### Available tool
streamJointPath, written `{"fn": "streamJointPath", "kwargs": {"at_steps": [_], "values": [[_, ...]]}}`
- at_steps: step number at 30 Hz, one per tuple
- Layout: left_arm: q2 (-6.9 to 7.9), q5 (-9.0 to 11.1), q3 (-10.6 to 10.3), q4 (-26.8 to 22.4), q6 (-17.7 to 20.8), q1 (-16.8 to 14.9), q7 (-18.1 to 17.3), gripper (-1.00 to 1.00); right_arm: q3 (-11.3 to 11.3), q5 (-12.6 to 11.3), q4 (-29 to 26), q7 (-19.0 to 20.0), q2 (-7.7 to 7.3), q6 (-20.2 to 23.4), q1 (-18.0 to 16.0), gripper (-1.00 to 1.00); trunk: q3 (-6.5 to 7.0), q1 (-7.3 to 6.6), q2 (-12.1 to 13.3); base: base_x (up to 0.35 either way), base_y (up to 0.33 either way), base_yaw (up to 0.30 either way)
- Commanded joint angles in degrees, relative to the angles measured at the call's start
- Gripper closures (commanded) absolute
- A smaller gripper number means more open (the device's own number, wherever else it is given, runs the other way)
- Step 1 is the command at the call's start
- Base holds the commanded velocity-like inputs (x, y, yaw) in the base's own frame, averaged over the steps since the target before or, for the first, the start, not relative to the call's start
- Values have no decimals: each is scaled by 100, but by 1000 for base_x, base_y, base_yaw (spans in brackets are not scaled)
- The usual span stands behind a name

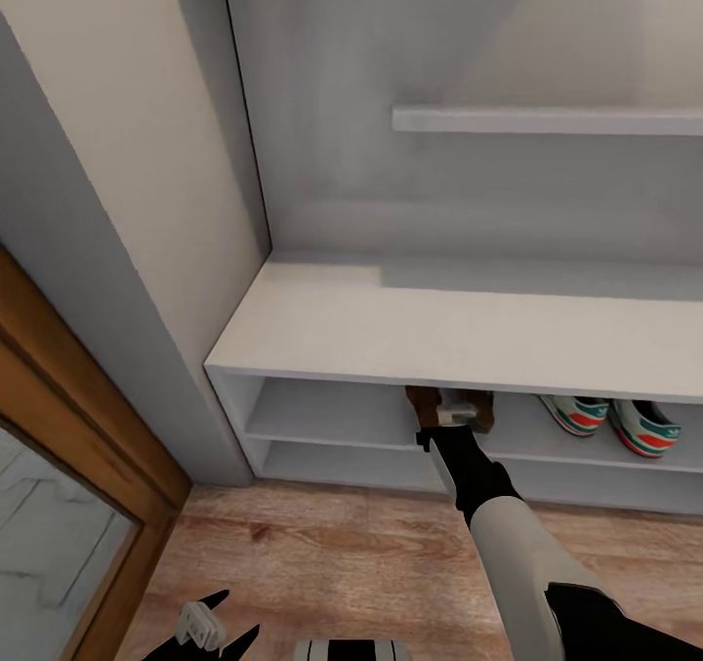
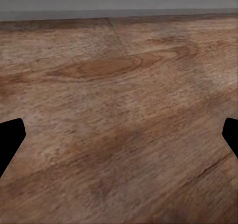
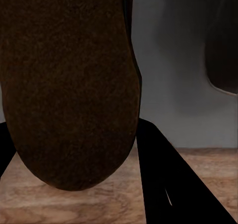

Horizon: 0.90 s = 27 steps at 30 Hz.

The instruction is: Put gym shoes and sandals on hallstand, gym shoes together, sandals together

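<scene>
Currently, with both gym shoes (image 1: pixel 610 421) sitting on the hallstand's (image 1: pixel 459 334) upper tier at lower right, the right gripper (image 1: pixel 451 417) is pinching a sandal (image 1: pixel 426 405) at mid-frame inside that tier, while the left gripper (image 1: pixel 210 627) is hanging spread above the corridor floor (image 1: pixel 322 554).

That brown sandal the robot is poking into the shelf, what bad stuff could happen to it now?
The sandal sits at the front edge of the hallstand's upper tier, at the right gripper. Let go too early and it might tip out onto the corridor floor. The shelf top hangs low over the gripper, so lifting the arm could knock it. The gym shoes stand apart to the side; a wide swing that way might push them.
</scene>
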Motion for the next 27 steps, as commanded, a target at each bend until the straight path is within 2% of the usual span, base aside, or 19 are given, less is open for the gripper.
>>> {"fn": "streamJointPath", "kwargs": {"at_steps": [1, 27], "values": [[-4, -52, 37, -4, -26, -5, -25, -100, -27, 27, -8, -3, 7, 27, -3, 100, -4, -1, -2, 23, 0, 0], [-16, -52, 29, 4, -25, -12, -31, -100, -28, 36, -26, -11, 7, 27, -2, 100, -4, -1, -2, 55, -8, 0]]}}
